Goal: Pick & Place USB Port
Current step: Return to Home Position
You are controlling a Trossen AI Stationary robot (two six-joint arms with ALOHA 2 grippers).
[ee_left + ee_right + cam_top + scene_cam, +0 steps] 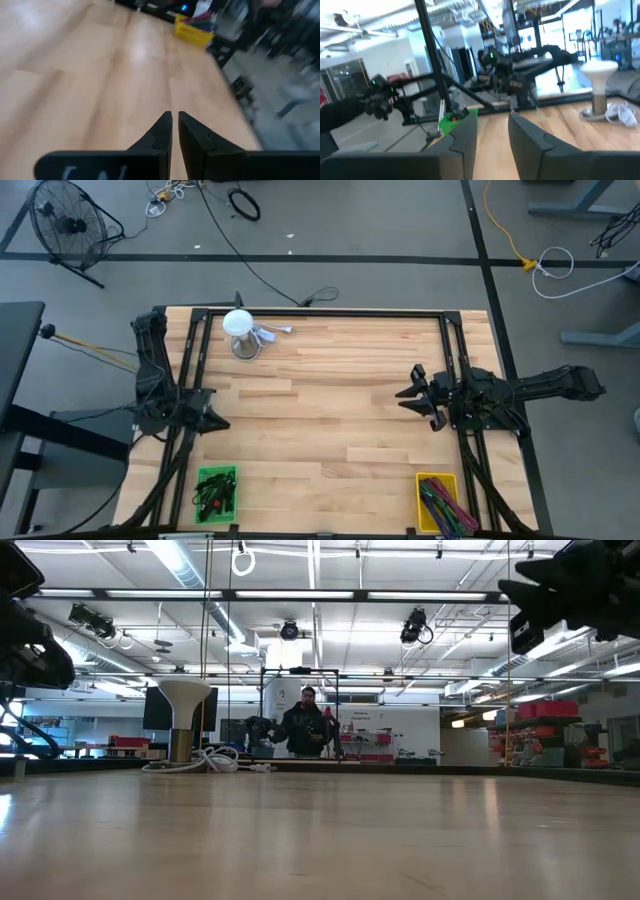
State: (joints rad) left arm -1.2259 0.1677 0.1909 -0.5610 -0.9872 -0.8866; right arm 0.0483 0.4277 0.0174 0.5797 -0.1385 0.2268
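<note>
Cables are laid in the green bin and yellow bin. The left gripper is pinched empty, the right gripper spread empty. Only parking is left, it seems.

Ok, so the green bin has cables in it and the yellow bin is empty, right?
Not quite. The yellow bin is not empty: the high view shows coloured cables lying in it. The rest is right: the green bin has dark cables in it.
</note>
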